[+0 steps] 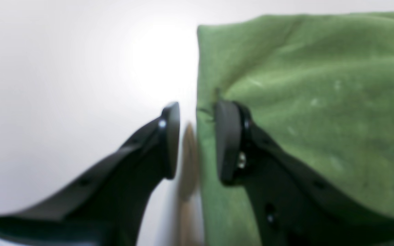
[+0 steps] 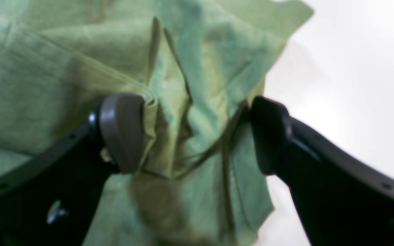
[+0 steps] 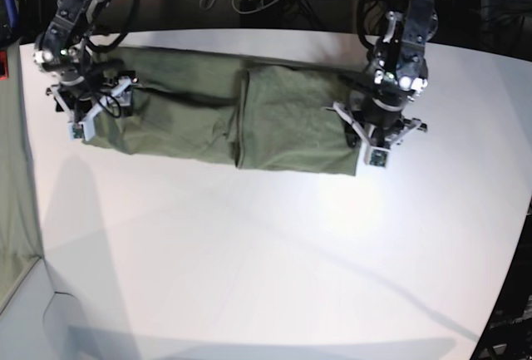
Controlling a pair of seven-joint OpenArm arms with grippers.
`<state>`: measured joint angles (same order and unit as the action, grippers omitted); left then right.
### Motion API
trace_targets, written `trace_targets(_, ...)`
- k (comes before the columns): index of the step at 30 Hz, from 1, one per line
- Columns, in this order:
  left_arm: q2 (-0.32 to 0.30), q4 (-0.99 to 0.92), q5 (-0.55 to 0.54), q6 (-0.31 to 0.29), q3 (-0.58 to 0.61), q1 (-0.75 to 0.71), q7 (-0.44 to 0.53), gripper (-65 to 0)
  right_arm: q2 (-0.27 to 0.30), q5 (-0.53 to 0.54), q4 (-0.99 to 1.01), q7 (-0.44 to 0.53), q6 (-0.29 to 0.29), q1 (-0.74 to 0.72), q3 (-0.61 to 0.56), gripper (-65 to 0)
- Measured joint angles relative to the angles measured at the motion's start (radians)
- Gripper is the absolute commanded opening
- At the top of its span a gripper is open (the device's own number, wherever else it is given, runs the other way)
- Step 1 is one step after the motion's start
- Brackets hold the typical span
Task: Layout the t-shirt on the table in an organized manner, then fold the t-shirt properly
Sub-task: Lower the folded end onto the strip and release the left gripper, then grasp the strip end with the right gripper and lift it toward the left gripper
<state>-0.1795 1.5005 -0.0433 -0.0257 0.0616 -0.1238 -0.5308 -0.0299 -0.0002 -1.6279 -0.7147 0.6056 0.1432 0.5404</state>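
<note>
White table [image 3: 266,244] bears the t-shirt [image 3: 216,115], long axis running side to side.

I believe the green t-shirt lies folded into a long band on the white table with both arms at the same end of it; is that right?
Not quite: the t-shirt does lie as a long band on the table, but the base view shows one arm at each end: the left tool and the right tool.

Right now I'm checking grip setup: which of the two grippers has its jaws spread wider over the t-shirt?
The right gripper: its jaws stand wide apart with bunched t-shirt between them. The left gripper has a narrow gap straddling the shirt's edge.
</note>
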Motion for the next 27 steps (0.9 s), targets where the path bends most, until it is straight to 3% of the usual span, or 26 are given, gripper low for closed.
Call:
trace_targets(15, -0.001, -0.014, -0.003, 0.000, -0.008, -0.017, 0.040, -47.6, 0.013, 0.034, 0.152, 0.109, -0.003, -0.049, -0.002, -18.2)
trace_targets(21, -0.003, -0.013, -0.003, 0.000, -0.008, -0.020, 0.039, -47.6, 0.019, 0.044, 0.224, 0.146, -0.003, -0.092, -0.003, -34.8)
trace_targets(27, -0.003, -0.013, -0.003, 0.000, -0.010, -0.021, 0.038, -47.6, 0.016, 0.090, 0.266, 0.151, 0.002, -0.112, -0.003, -62.9)
